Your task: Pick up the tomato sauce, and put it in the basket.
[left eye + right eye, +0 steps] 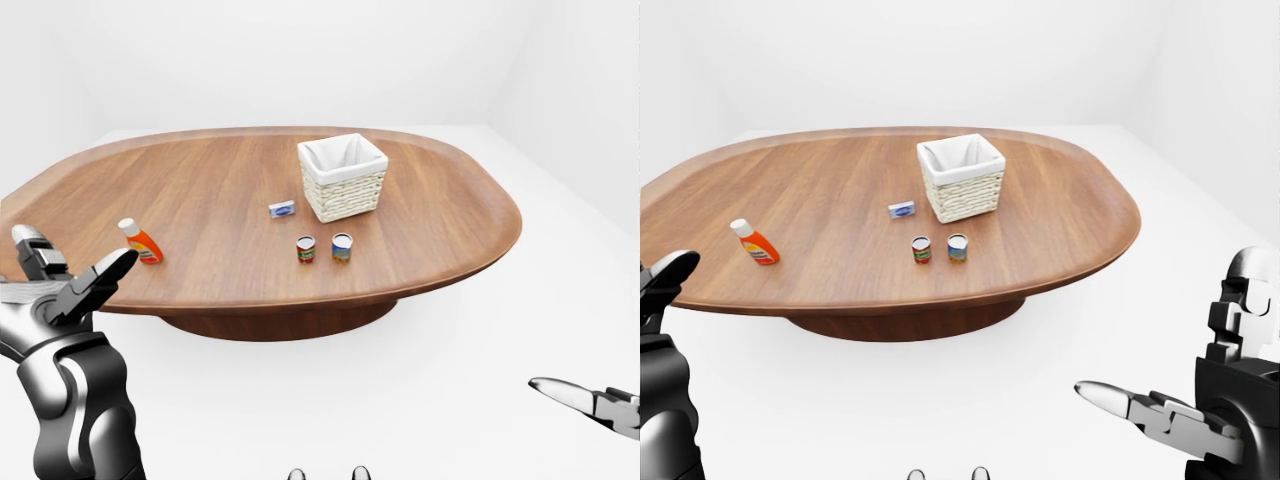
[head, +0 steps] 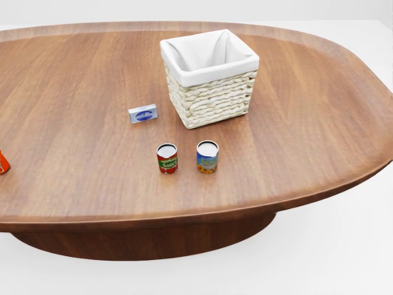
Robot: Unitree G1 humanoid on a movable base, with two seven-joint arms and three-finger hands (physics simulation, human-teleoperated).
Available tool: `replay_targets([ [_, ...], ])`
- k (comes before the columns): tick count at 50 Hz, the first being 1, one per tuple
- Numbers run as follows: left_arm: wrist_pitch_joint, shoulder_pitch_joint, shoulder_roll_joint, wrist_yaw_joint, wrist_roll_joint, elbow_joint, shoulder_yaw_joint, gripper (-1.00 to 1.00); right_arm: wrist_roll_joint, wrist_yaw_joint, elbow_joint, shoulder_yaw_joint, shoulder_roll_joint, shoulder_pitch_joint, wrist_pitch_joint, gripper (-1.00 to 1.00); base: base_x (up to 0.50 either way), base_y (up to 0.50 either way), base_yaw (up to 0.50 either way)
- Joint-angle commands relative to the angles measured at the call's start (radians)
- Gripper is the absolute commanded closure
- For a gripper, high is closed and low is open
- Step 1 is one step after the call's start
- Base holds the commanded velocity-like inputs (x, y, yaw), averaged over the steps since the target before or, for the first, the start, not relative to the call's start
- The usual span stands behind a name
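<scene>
I stand a little way off from a wide oval wooden desk point(image 2: 295, 147), and the tomato sauce can point(image 2: 167, 158), red with a green band, stands upright near the desk's near edge in the head view, just beside a blue and yellow can point(image 2: 207, 157) on its right but not touching it. The white-lined wicker basket point(image 2: 210, 77) sits above both cans in that view, near them, its mouth open upward. A small blue box point(image 2: 142, 114) lies to the upper left of the red can, and an orange sauce bottle point(image 1: 755, 243) stands well apart at the left. My left hand point(image 1: 65, 285) is raised at the left with fingers spread and empty; my right hand point(image 1: 1160, 412) is low at the right, fingers extended, holding nothing. Both are well short of the desk. To do this well, I judge I should close in squarely on the red can, approach from its open left side so I do not knock its neighbour, and grip around its middle.
</scene>
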Motion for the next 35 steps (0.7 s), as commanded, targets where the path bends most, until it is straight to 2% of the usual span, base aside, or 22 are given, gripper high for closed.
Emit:
replay_targets([
  [1,0.0,0.002,0.0,0.0,0.001,-0.001,0.002,-1.0,-0.008,0.015,-0.004,-0.001,0.013,-0.003,0.0,-1.0,0.0,-0.36,0.0],
  [9,0.0,0.001,0.0,-0.004,0.002,0.009,0.003,-1.0,-0.022,0.029,-0.004,-0.002,0.025,-0.009,0.0,-1.0,0.0,-0.33,0.0],
  [23,0.0,0.0,0.0,-0.001,0.004,0.006,0.0,-1.0,-0.075,0.038,0.003,0.013,0.029,-0.03,0.0,-1.0,0.0,0.0,0.0],
  [35,0.0,-0.004,0.002,0.001,0.005,0.008,-0.002,-1.0,-0.093,0.034,0.003,0.025,0.021,-0.034,0.0,-1.0,0.33,0.0,0.0],
])
